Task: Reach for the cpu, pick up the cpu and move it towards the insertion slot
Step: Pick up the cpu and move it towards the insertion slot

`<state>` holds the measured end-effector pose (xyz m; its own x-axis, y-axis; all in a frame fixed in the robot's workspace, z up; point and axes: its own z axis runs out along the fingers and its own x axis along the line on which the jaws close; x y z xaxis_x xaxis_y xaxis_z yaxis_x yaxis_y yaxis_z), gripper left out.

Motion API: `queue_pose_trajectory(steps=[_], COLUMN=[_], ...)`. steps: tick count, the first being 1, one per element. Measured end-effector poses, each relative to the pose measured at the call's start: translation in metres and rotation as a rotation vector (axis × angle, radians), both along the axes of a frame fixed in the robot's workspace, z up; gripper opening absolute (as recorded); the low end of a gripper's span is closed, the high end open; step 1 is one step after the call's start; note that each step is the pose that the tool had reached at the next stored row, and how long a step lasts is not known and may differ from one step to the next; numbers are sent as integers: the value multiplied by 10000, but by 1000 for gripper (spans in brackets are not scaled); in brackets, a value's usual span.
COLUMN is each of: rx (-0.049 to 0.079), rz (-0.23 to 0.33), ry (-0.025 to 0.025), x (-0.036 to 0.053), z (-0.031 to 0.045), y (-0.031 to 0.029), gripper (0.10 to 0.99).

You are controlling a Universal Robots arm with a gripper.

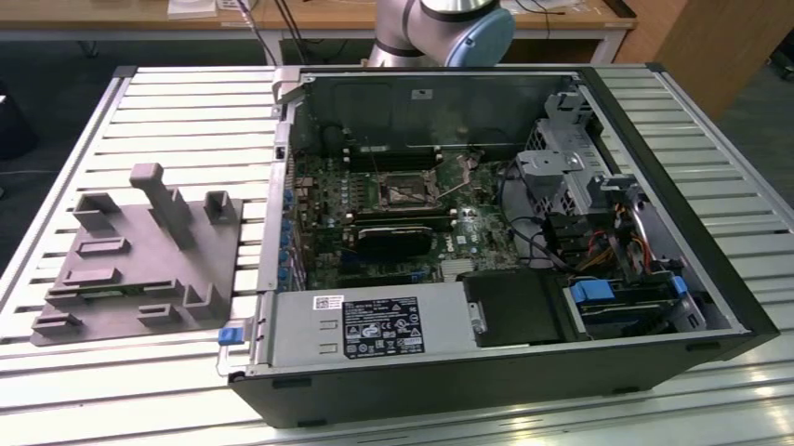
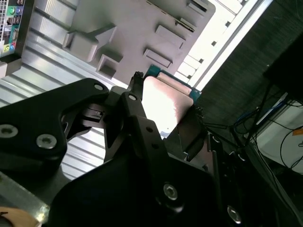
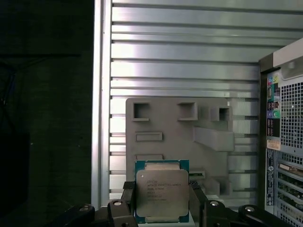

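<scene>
The cpu [image 3: 162,191], a flat square chip with a silver-grey metal top and green rim, sits between the two black fingers of my gripper [image 3: 162,210], which is shut on it. In the second wrist view the cpu [image 2: 163,101] looks pale and glossy, with a finger [image 2: 137,111] pressed against one of its edges. It hangs well above the grey plastic tray [image 3: 175,137]. The insertion slot [image 1: 403,192], a square socket with a shiny frame and dark centre, lies on the motherboard inside the open computer case [image 1: 732,307].
The grey tray with upright posts [image 1: 137,251] lies on the slatted metal table [image 1: 186,111] at the exterior view's left of the case. The arm's silver-and-blue joint [image 1: 453,28] stands behind the case. A black block [image 1: 394,240], cables and drive cages crowd the case interior.
</scene>
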<state>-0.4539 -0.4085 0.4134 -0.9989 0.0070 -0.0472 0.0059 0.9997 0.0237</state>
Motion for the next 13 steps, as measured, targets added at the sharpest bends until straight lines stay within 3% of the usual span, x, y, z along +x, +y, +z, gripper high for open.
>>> queue_pose_trajectory(steps=[13], rx=[0], rz=[0], ry=[-1], x=[232], z=[0], y=[0], gripper=[537])
